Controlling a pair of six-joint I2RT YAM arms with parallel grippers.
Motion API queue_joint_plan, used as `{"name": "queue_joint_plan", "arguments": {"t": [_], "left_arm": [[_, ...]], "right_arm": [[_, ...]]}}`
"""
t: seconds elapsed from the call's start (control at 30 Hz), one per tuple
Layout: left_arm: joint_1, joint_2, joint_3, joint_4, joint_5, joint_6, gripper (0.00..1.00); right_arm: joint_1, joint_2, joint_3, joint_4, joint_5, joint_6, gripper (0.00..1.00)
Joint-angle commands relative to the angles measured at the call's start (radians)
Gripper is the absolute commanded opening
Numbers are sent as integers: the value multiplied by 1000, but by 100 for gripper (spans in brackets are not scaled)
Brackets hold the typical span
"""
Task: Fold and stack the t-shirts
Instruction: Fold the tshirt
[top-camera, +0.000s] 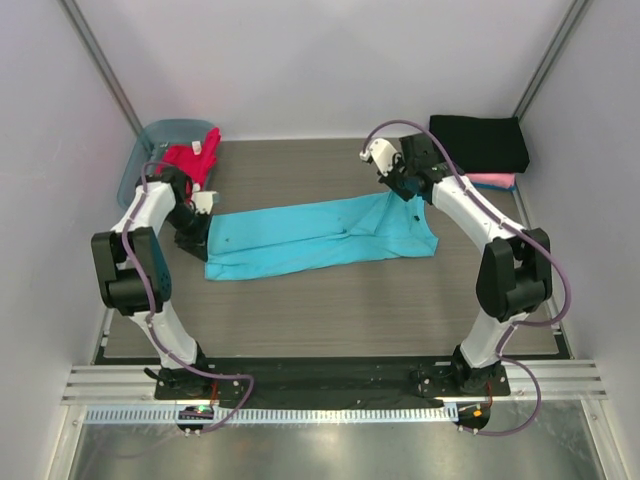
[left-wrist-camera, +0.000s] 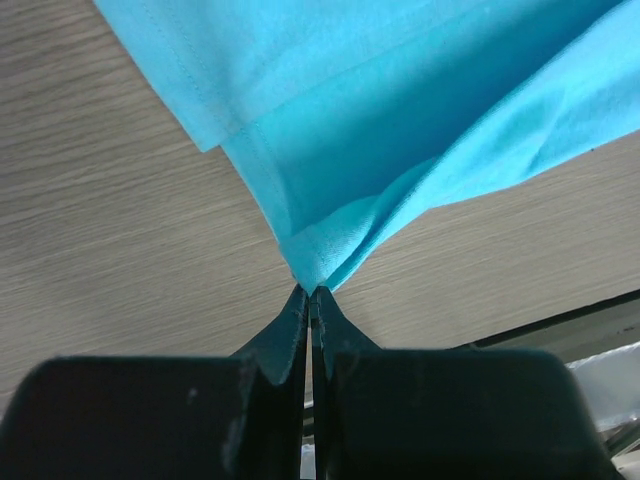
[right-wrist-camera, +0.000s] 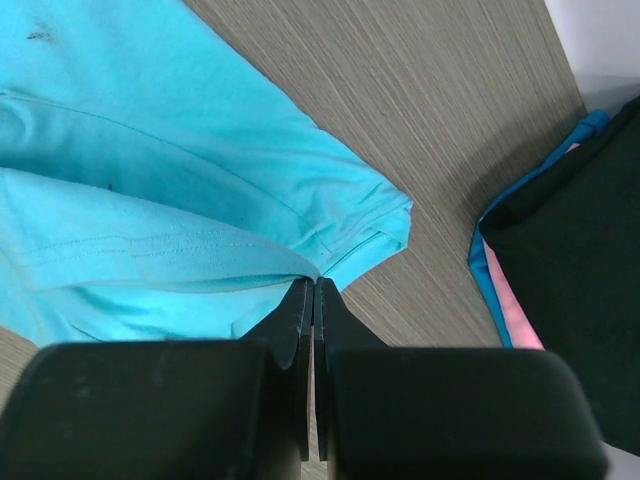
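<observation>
- The turquoise t-shirt lies as a long folded strip across the middle of the table. The left gripper is clamped on a puckered corner at the shirt's left end. The right gripper is pinched shut on cloth at its far-right end.
- Both holds take only a sliver of fabric at the very fingertips — a pull from either side could slide the cloth free and drop that end in a heap.
- The strip is layered, so a pinch that catches only the top layer would open the fold on lifting.
- Uneven lifting would skew the edges.
- The black shirt sits on the pink shirt at far right, close to the right hold — a wide swing could knock that stack.
</observation>
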Motion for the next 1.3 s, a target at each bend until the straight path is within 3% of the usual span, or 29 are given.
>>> {"name": "queue_joint_plan", "arguments": {"t": [0.0, 1.0, 1.03, 1.07, 1.13, 1.23, 1.27], "left_arm": [[1, 11, 48, 20, -18, -19, 0], [1, 102, 119, 40, -115, -40, 0], [1, 100, 116, 41, -116, -42, 2], [1, 97, 116, 43, -119, -40, 11], [-1, 76, 118, 43, -136, -46, 19], [-1, -4, 122, 67, -138, -52, 35], [-1, -24, 139, 66, -133, -52, 46]], "right_arm": [[1, 17, 47, 42, -8, 21, 1], [-14, 188, 131, 137, 11, 64, 1], [-14, 192, 131, 141, 12, 70, 4], [-14, 192, 133, 142, 15, 76, 8], [-13, 189, 139, 147, 28, 93, 25], [-13, 153, 138, 167, 69, 118, 34], [-13, 140, 137, 167, 72, 136, 35]]}}
